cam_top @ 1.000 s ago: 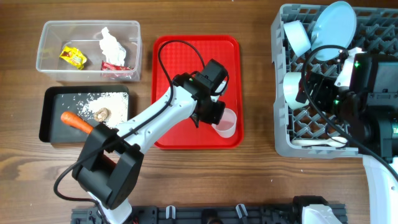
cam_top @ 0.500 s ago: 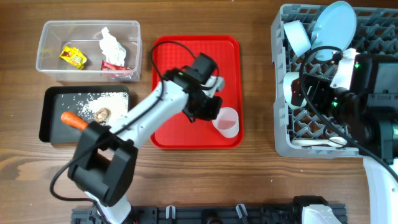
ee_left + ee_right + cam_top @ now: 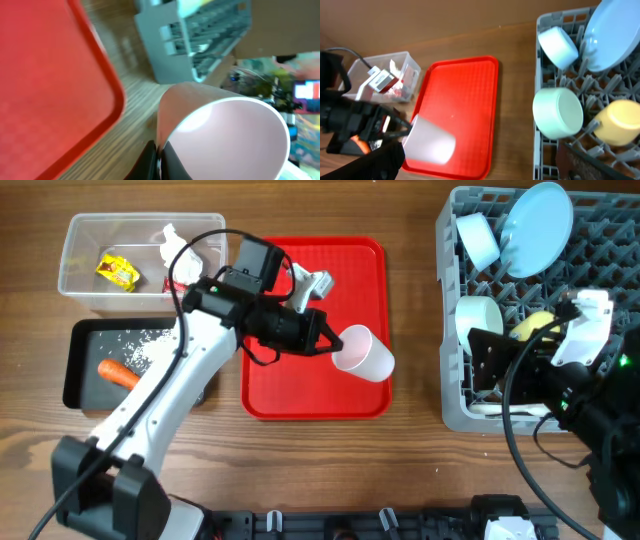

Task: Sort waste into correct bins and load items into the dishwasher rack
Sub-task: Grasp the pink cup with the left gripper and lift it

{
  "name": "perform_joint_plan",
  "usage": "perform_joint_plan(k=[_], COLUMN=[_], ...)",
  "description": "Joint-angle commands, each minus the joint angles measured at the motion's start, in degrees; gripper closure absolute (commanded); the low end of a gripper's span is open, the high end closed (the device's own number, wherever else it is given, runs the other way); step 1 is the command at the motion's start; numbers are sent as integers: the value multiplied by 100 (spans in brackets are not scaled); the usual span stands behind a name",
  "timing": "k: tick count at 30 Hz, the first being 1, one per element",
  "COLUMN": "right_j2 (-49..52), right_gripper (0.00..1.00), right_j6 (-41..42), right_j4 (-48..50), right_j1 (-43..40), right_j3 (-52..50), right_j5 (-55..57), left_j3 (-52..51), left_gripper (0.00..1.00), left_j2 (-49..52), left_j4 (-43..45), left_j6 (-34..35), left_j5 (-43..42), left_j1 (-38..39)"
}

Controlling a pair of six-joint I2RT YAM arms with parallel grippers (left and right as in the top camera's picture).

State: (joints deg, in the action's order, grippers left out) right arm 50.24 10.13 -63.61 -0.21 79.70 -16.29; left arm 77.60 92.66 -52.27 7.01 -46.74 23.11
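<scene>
Overhead, I see my left gripper (image 3: 328,343) clamped on the rim of the pink cup (image 3: 366,357). The cup is a smooth tapered tumbler, tipped on its side above the right part of the red tray (image 3: 330,270), mouth toward the fingers. The tray is glossy plastic with a fine woven texture and a rounded lip. My right gripper (image 3: 480,159) hangs with jaws apart, holding nothing, by the grey pegged rack (image 3: 600,250). A round plate (image 3: 537,215), two bowls (image 3: 478,238) and a yellow cup (image 3: 533,326) sit in the rack.
</scene>
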Motion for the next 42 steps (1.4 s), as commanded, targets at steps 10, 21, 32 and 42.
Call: perform_joint_plan(k=[10, 21, 32, 42], right_j2=[538, 1985, 3722, 4159], right_gripper=[0, 0, 0, 0], right_j6=[-323, -1683, -2518, -2664], right_j4=[304, 911, 2573, 2697], right_j1=[-20, -20, -20, 162], right_j3=[44, 44, 44, 44], right_j5=[-1473, -4227, -7604, -7663], left_j3=[-35, -35, -35, -35], left_gripper=[96, 96, 96, 96], left_j2=[-308, -299, -299, -295], left_j4=[654, 2083, 3654, 4522], left_j6=[-813, -431, 455, 1043], left_j5=[-1589, -2225, -3554, -3523], left_j1=[153, -544, -1139, -1139])
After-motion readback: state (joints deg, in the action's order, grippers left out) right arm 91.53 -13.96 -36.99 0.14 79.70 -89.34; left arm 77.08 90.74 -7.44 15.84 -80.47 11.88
